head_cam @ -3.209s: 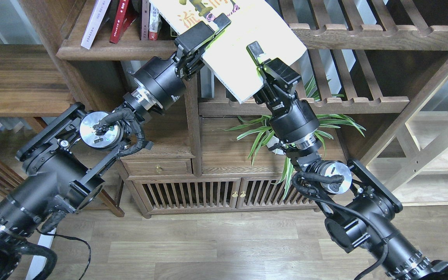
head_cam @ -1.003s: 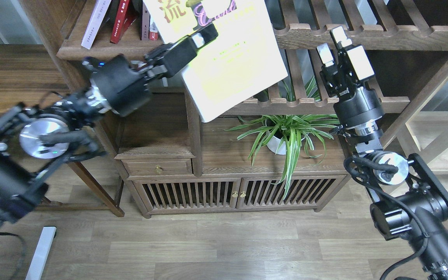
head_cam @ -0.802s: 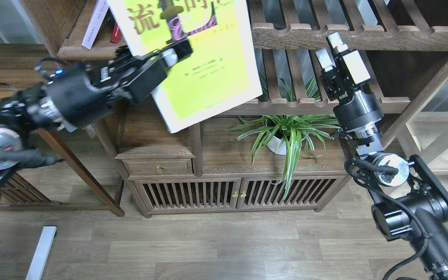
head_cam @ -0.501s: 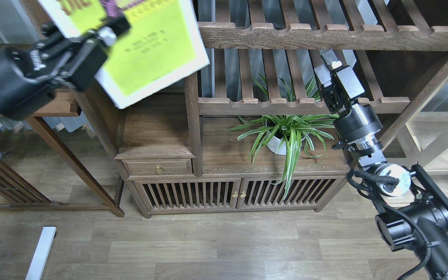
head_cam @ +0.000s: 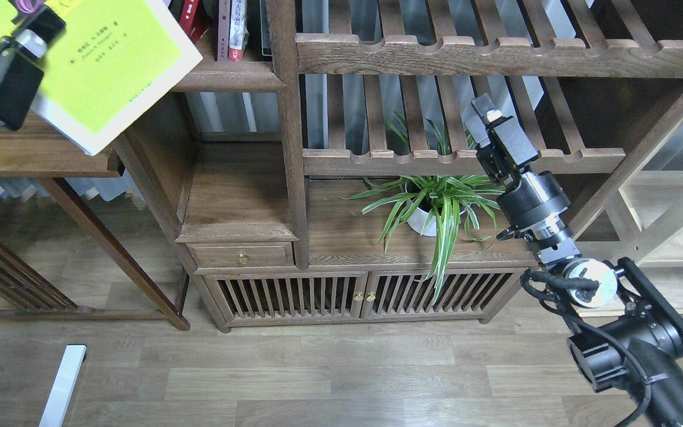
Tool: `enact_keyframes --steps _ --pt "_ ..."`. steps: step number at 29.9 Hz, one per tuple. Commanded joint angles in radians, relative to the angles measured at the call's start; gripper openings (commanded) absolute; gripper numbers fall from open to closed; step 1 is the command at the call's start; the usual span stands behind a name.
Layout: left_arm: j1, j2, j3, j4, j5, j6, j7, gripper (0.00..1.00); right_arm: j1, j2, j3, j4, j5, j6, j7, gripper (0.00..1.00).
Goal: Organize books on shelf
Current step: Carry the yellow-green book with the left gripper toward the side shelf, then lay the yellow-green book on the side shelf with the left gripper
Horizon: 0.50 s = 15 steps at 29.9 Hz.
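My left gripper (head_cam: pixel 34 37) is at the top left, shut on the lower edge of the yellow-green book (head_cam: pixel 113 62). It holds the book tilted, in front of and to the left of the dark-brown shelf (head_cam: pixel 229 78). The book's top runs out of frame. Thin red and white-spined volumes (head_cam: pixel 230 28) stand on that shelf. My right gripper (head_cam: pixel 488 114) is open and empty in front of the lower slatted rack (head_cam: pixel 377 159), above the plant. The dark red book is partly in view.
A potted spider plant (head_cam: pixel 430 207) stands on the lower board under my right gripper. An upright post (head_cam: pixel 287 118) splits the bookcase. An upper slatted rack (head_cam: pixel 495 56) is at the right. A drawer (head_cam: pixel 241 255) and slatted doors (head_cam: pixel 294 296) are below. A side table (head_cam: pixel 39 157) is at the left.
My left arm has swung the yellow-green book far to the left, off the slatted racks. My right gripper let go of it, drew back and sank lower.
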Motion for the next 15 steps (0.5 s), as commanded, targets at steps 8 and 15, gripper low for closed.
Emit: enact_keyframes --steps 8,15 --pt "0.016 -0.061 -0.053 0.006 -0.004 0.062 0.003 0.01 0.0 0.002 -0.024 -0.001 -0.012 0.0 -0.002 0.83" --pt "0.001 -0.047 -0.059 0.051 -0.004 0.122 0.028 0.02 -0.006 0.008 -0.024 -0.001 -0.012 0.0 0.0 0.83"
